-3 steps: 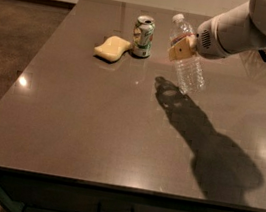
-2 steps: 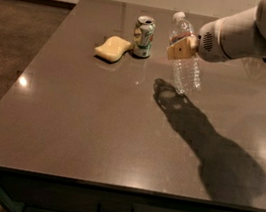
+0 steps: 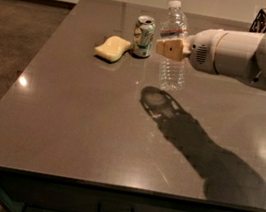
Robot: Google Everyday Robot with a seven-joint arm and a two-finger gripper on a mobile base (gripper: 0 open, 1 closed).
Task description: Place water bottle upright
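"Listing item one?"
"Clear water bottle (image 3: 171, 75), upright, far centre, right of soda can (image 3: 143, 36); red-and-white label band, wording illegible."
"Held?"
"Yes: gripper (image 3: 170, 49) from right, fingers clamped on its middle."

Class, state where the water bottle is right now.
In the camera view the water bottle is upright over the table's far middle, just right of the soda can, held at mid-body by the gripper reaching in from the right.
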